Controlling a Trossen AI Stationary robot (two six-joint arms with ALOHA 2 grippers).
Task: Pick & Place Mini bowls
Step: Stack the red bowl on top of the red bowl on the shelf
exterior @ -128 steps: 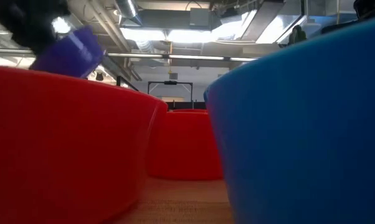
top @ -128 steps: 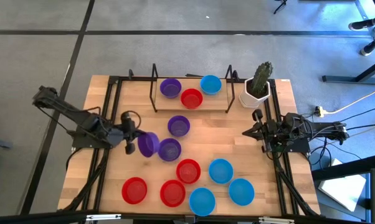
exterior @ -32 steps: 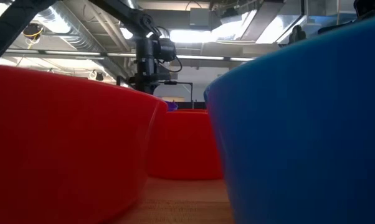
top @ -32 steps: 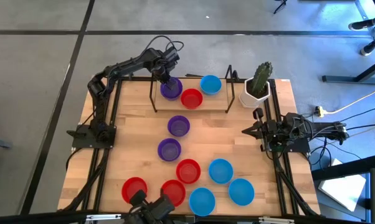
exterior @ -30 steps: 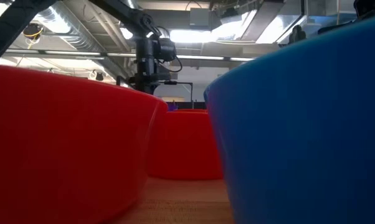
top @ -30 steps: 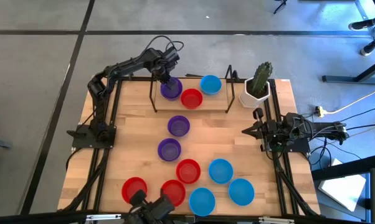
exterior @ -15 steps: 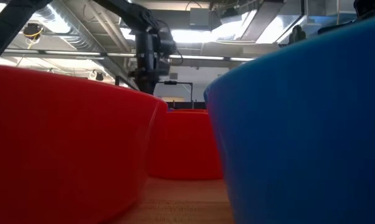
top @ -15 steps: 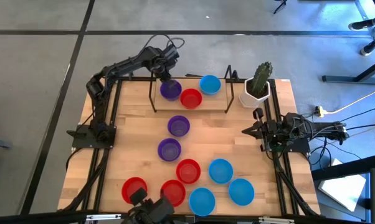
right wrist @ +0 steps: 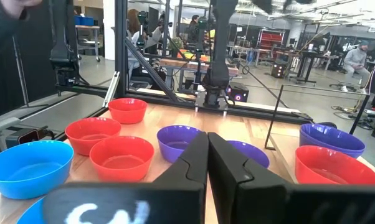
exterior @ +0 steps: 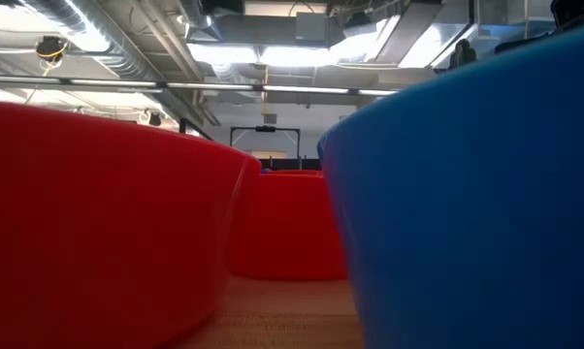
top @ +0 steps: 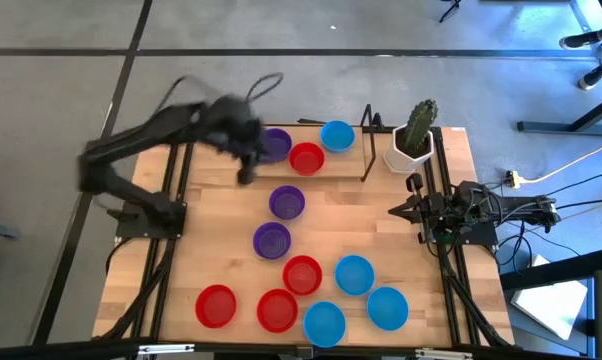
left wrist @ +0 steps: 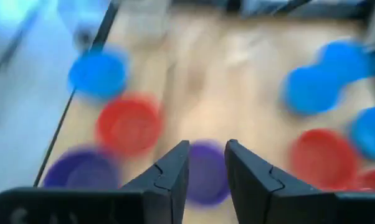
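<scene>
Mini bowls in purple, red and light blue stand on their bases on the wooden table. Nested purple bowls (top: pixel 275 144), a red bowl (top: pixel 307 158) and a blue bowl (top: pixel 337 135) sit in the black wire rack (top: pixel 247 150) at the far side. Two purple bowls (top: pixel 287 202) (top: pixel 272 239) stand mid-table. Red bowls (top: pixel 278 310) and blue bowls (top: pixel 354 274) cluster at the near edge. My left gripper (top: pixel 245 172) (left wrist: pixel 206 171) hangs blurred above the table just left of the rack, open and empty. My right gripper (right wrist: pixel 207 155) (top: pixel 406 212) rests shut at the right edge.
A white pot with a green cactus (top: pixel 417 135) stands at the far right corner. In the low view a red bowl (exterior: pixel 98 223) and a blue bowl (exterior: pixel 476 194) fill the near foreground. Bare wood lies on the table's left part (top: pixel 206 230).
My left gripper has risen from the purple bowls in the rack and swung quickly toward the table's left and near side, leaving the low view. The purple bowls stay in the rack.
</scene>
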